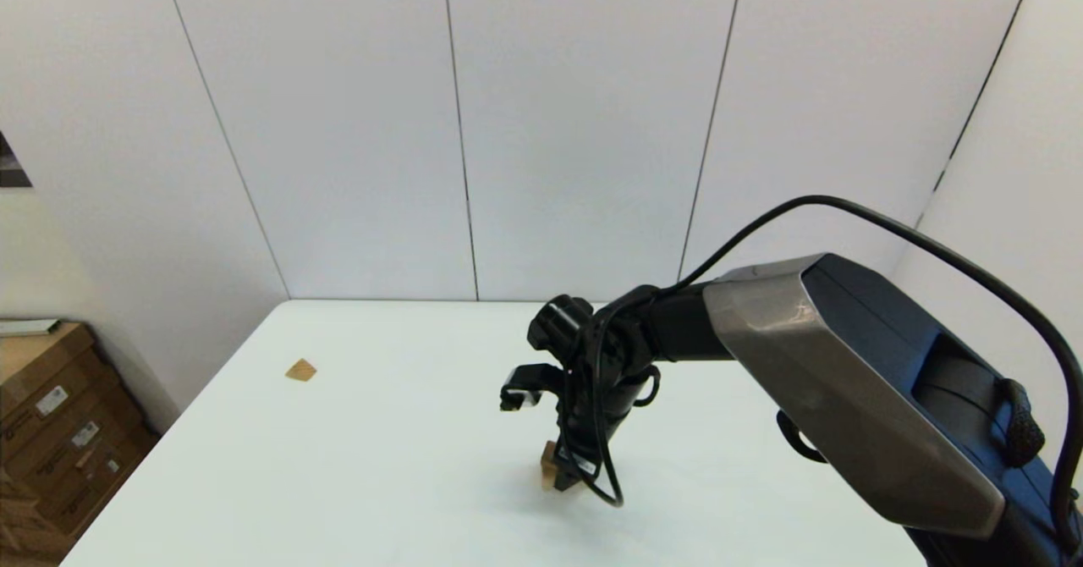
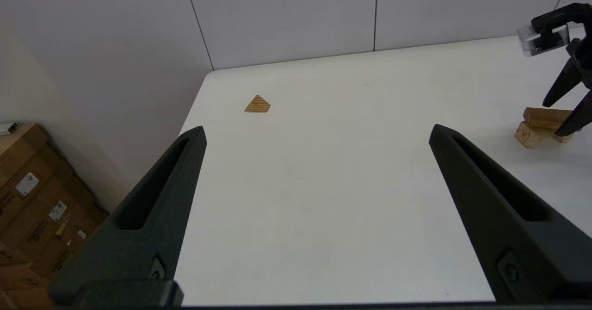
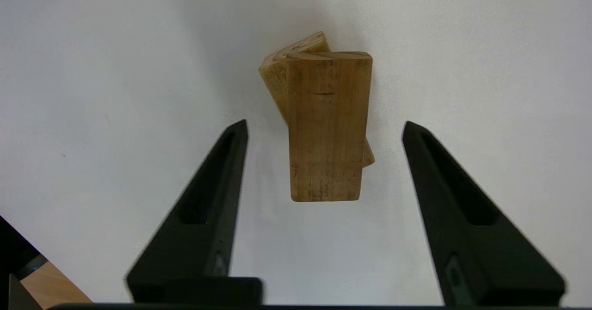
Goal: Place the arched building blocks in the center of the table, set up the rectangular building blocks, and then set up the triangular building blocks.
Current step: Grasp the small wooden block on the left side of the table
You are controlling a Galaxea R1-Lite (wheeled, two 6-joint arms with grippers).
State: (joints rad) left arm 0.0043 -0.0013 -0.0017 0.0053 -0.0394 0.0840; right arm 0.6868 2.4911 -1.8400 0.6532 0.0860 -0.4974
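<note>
A plain wooden bar, the rectangular building blocks (image 3: 326, 125), lies on top of the arched building blocks (image 3: 282, 69), skewed across it, near the middle of the white table (image 1: 381, 465). The right gripper (image 3: 323, 129) hangs directly above the stack, jaws spread wide to either side of the bar, touching neither block. The bar-stacking step appears just finished or nearly so. Next comes the triangular building blocks (image 2: 257, 104), lying well apart near the table's far left corner; fetching it calls for a reach across. The left gripper (image 2: 317, 136) waits raised, jaws wide open, holding nothing.
</note>
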